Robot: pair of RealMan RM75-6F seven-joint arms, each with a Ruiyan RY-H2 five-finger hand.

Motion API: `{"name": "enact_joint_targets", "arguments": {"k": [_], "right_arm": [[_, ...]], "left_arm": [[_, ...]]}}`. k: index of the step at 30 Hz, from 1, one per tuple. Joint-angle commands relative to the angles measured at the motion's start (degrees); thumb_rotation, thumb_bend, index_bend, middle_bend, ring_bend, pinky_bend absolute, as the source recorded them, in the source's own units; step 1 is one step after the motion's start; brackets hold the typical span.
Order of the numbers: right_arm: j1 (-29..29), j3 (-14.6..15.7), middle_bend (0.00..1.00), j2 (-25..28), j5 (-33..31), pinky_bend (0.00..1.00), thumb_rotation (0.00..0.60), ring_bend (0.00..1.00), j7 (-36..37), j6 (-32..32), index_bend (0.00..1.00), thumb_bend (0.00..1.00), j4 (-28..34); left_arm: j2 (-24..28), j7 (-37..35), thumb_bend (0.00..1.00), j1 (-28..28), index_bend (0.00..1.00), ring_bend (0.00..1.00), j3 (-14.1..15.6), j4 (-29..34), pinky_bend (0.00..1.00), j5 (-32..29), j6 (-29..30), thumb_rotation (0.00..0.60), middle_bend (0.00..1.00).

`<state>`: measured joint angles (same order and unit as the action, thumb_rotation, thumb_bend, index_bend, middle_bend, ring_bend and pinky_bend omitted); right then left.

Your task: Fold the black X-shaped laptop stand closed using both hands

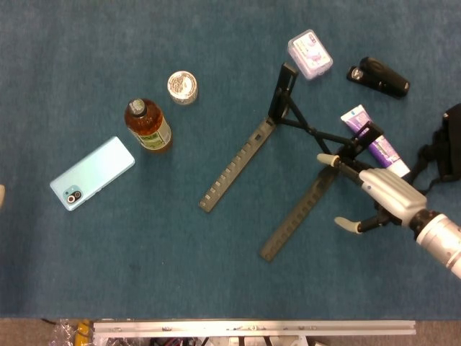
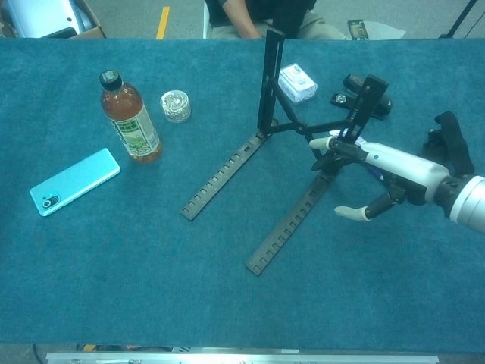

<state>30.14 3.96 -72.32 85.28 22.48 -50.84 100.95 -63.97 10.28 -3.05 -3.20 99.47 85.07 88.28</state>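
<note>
One robot hand (image 1: pixel 382 196) shows clearly, the right one, reaching in from the right edge just beside the stand (image 1: pixel 288 158) with its fingers (image 2: pixel 327 142) spread wide and nothing in its grasp. An upper fingertip sits right at the stand's near right leg, where the crossbars meet it; whether it touches I cannot tell, while the thumb hangs apart over bare cloth below. The stand lies open in the middle-right of the blue counter (image 1: pixel 144 259), its two notched legs fanned out toward the front, its short upright ends standing up at the back, thin crossbars linking them. The left robot hand is out of sight but for a fingertip at the left edge of the head view. Over on the left, a pale blue phone (image 1: pixel 92 173) lies flat, camera corner toward the front. Just beside it, to the right, a bottle (image 1: pixel 148 125) of amber drink stands upright, and a small round jar (image 1: pixel 183 86) sits near that, further back. Behind the stand rests a small clear box (image 1: pixel 310 53), and right of that a black clip-like gadget (image 1: pixel 379 76). A purple and white tube (image 1: pixel 376 143) lies just behind the stand's right upright. Black straps (image 1: pixel 441 155) bunch at the far right edge.
</note>
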Motion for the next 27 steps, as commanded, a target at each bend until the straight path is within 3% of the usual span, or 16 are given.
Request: {"name": "enact_joint_targets", "arguments": {"k": [1, 16, 27], "right_arm": [[-0.1, 0.2, 0.21, 0.3, 0.5, 0.05, 0.600, 0.00, 0.2, -0.2, 0.04, 0.25, 0.6], [0.1, 0.5, 0.21, -1.4, 2.0, 0.05, 0.600, 0.00, 0.4, -0.1, 0.04, 0.26, 0.3], [-0.8, -0.3, 0.21, -3.2, -0.6, 0.04, 0.600, 0.00, -2.8, -1.2, 0.04, 0.26, -1.6]], "left_arm": [[0.0, -0.1, 0.28, 0.0, 0.19, 0.09, 0.0, 0.0, 0.14, 0.1, 0.1, 0.600, 0.16], [0.1, -0.5, 0.28, 0.3, 0.19, 0.09, 0.1, -0.1, 0.14, 0.3, 0.5, 0.600, 0.16], [0.1, -1.0, 0.28, 0.5, 0.19, 0.08, 0.3, -0.3, 0.14, 0.5, 0.7, 0.600, 0.16]]}}
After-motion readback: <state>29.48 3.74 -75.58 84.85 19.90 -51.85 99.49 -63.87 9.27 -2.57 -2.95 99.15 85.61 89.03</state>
